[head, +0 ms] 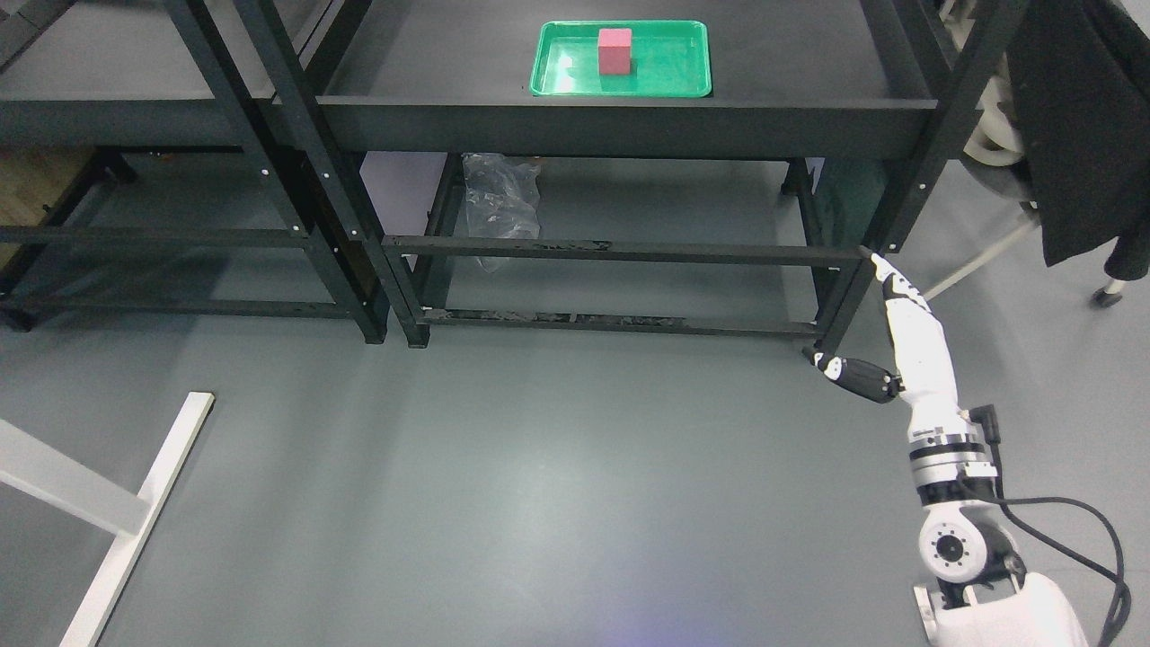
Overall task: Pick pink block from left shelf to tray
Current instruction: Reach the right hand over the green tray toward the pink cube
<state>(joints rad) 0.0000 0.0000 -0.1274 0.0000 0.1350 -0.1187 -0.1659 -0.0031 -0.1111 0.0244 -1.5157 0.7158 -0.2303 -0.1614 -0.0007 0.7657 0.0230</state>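
At the far left edge a patch of wooden surface [36, 184] shows behind the frame of the left black shelf unit [117, 99], whose top level lies bare in view. Below it, on the grey floor [503, 467], a white beam [135, 512] runs at a slant from the lower left corner toward the shelf's feet, well apart from them.

Just beside the left unit stands the right black shelf unit [620, 126], its uprights almost touching those of the first. On its upper level rests a green tray [557, 67], and the pink block [615, 49] stands upright inside the tray, a little left of the tray's middle and about midway between its front and back rims. Under this level, behind the lower crossbars, a crumpled clear plastic bag [503, 202] hangs or leans near the left rear leg; which of the two cannot be told.

Further right, the right hand [876, 337] shows at the end of a white forearm that rises from the lower right corner. Its fingers are stretched out and relaxed, holding nothing: the white fingers point up toward the front right leg of the right shelf unit, and the dark thumb sticks out leftward near the foot of that leg. A black cable [1092, 539] loops off the wrist joint. At the far right, a dark garment [1078, 117] hangs above a white frame on castors [1107, 292].
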